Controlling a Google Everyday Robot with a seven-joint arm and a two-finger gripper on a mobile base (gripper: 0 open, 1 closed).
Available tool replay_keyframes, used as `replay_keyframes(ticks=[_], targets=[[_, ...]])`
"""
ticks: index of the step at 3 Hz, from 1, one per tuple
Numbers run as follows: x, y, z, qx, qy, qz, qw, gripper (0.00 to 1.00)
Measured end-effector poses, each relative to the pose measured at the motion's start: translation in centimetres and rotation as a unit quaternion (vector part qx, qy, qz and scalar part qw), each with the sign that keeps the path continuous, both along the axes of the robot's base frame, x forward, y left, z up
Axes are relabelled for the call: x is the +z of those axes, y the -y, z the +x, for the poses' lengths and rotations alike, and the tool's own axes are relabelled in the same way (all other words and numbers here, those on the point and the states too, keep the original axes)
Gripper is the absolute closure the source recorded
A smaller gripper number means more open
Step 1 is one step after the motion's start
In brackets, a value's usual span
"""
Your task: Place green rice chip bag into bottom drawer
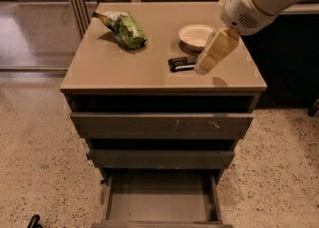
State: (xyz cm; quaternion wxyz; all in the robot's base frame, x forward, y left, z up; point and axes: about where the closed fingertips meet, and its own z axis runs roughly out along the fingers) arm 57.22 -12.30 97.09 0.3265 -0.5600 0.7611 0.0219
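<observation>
Camera view: the green chip bag (pixel 127 30) lies on the bench (pixel 124 70), far-left corner, with its long axis running far-left to near-right (tapered end far-left). It is glossy, crumpled, green and white. The claw (pixel 203 67) hangs by the black bar (pixel 179 63), carrying nothing; its opening cannot be told.
</observation>
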Motion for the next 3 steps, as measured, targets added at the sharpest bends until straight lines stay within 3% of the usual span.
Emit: replay_keyframes(ticks=[1, 2, 3], targets=[[1.4, -2.9, 4.7, 0.009, 0.028, 0.047, 0.9985, 0.0], [2.2, -5.8, 8.6, 0.031, 0.035, 0.081, 0.9956, 0.0], [2.5, -8.6, 11.5, 0.048, 0.026, 0.1, 0.9934, 0.0]])
